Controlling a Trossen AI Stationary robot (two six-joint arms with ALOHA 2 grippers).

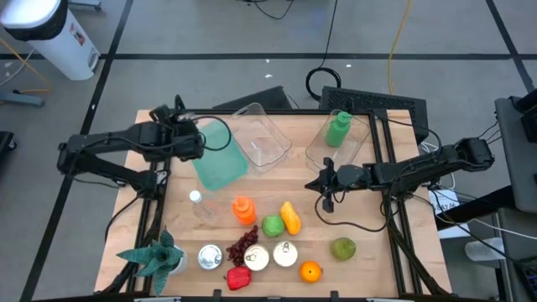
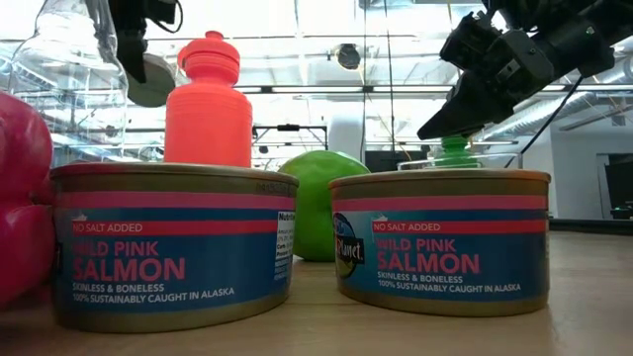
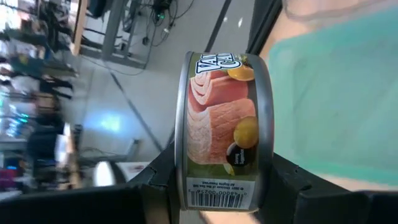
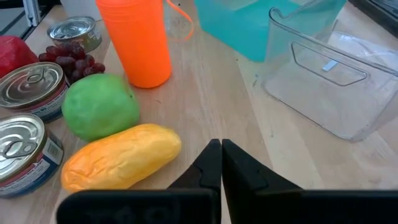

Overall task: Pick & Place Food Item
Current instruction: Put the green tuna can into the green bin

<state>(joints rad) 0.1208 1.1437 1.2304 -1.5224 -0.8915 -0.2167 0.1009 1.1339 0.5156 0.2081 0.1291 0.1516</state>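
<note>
one round tin of fish with a green and pink label (image 3: 222, 130) sits clamped on edge between the left gripper (image 1: 191, 144) fingers, upper left of the overhead frame, just beside the teal plastic bin (image 1: 220, 159) lying to its right. the right gripper (image 1: 325, 180), mid-frame, is closed on nothing.
</note>
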